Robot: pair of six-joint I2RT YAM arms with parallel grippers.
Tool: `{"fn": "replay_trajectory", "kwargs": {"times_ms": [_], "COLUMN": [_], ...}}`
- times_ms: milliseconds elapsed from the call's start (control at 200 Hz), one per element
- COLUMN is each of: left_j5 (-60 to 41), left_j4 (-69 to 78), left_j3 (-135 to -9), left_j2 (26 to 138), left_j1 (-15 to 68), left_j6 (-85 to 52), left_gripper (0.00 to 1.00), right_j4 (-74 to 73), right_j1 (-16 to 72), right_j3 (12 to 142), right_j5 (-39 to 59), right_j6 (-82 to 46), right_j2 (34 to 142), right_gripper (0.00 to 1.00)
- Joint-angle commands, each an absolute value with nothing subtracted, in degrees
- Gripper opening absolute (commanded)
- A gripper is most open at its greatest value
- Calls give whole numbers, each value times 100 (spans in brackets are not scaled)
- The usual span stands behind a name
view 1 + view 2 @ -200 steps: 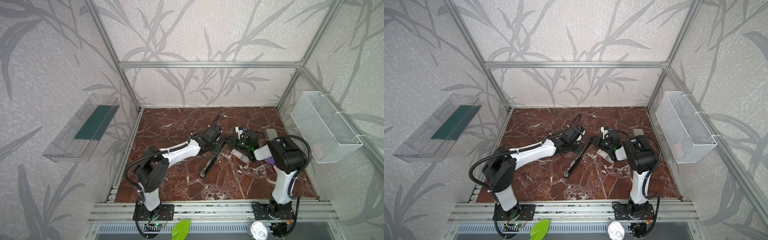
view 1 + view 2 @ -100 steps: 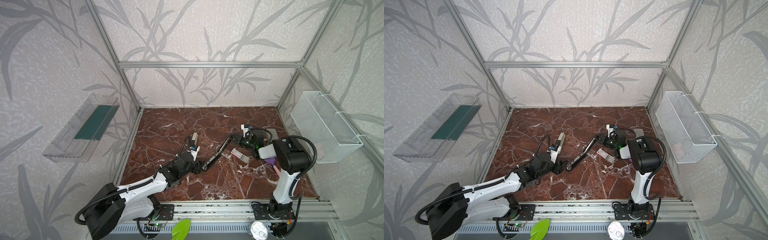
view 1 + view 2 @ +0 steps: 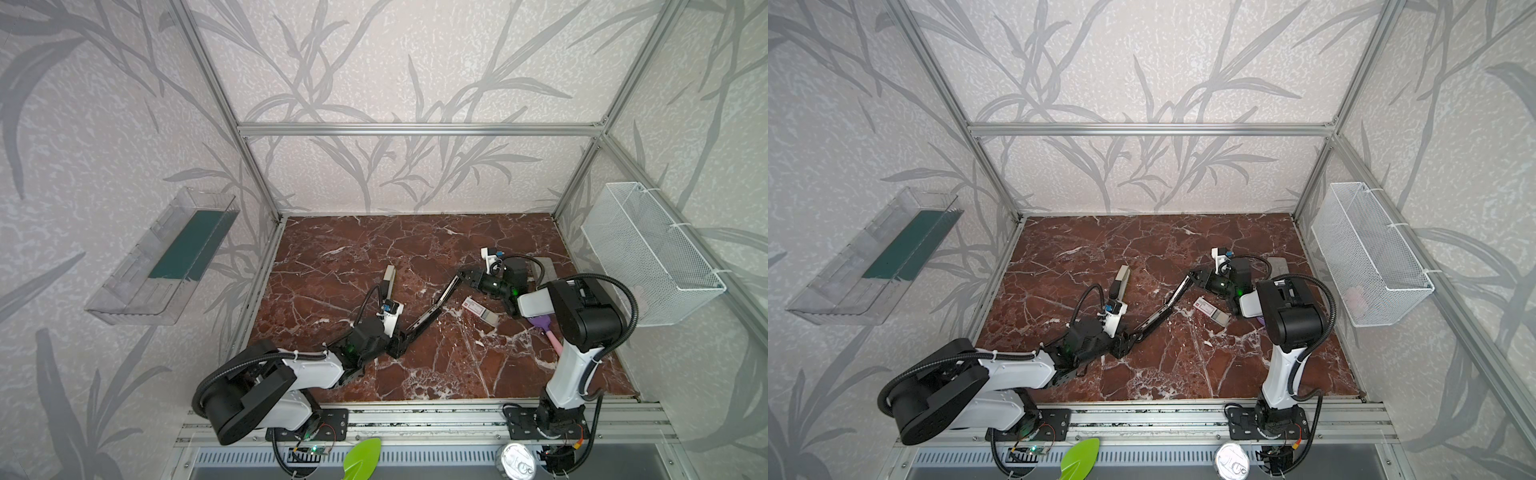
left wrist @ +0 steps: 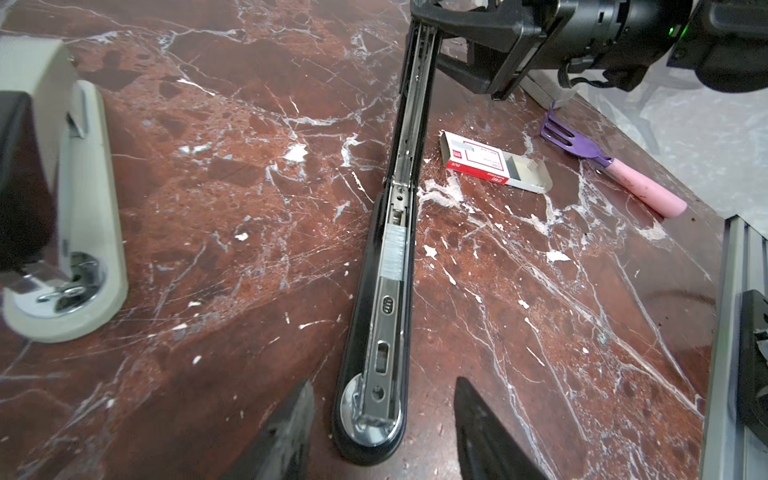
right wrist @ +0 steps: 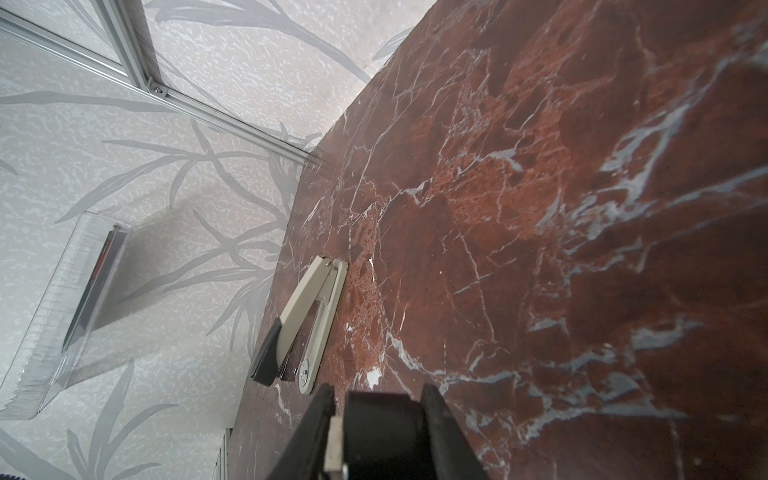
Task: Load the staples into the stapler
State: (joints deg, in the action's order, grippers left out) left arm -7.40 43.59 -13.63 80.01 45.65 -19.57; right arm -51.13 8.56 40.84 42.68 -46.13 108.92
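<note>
In both top views the staples box [image 3: 478, 309] lies just beside the opened stapler [image 3: 432, 309]. Left wrist view: our left gripper [image 4: 382, 384] straddles the stapler's base end, jaws apart, holding nothing. Right wrist view: our right gripper [image 5: 374, 399] clamps its lid; we should grip the base squarely, centred.

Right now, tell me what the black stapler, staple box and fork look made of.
The black stapler: glossy black shell, likely plastic, around a shiny, reflective metal channel. The staple box: matte printed cardboard with a folded flap. The fork: purple tines, pink handle, probably plastic, dull sheen.
</note>
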Motion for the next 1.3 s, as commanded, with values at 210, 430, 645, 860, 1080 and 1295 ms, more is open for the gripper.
{"fn": "replay_trajectory", "kwargs": {"times_ms": [210,430,645,860,1080,1295], "left_j5": [-1157,-1134,-1198,-1234,-750,-424], "left_j4": [6149,6456,6518,6332,5693,5786], "left_j3": [-1130,-1116,-1144,-1212,-1373,-1392], "left_j2": [8951,9222,9413,9392,9094,9173], "left_j1": [4570,4564,4570,4588,4934,5160], "left_j6": [-1940,-1872,-1837,-1660,-988,-675], "left_gripper": [45,37,21,0,0,0], "right_j4": [-5041,-4966,-4881,-4628,-3736,-3462], "right_j1": [870,870,870,930,1342,2015], "right_j3": [4324,4307,4347,4360,4313,3946], "right_j5": [4439,4430,4412,4292,3623,2503], "right_j6": [-4476,-4421,-4336,-3993,-2822,-1808], "right_j2": [10573,10556,10515,10291,9511,8674], "right_gripper": [29,29,29,29,28,28]}}
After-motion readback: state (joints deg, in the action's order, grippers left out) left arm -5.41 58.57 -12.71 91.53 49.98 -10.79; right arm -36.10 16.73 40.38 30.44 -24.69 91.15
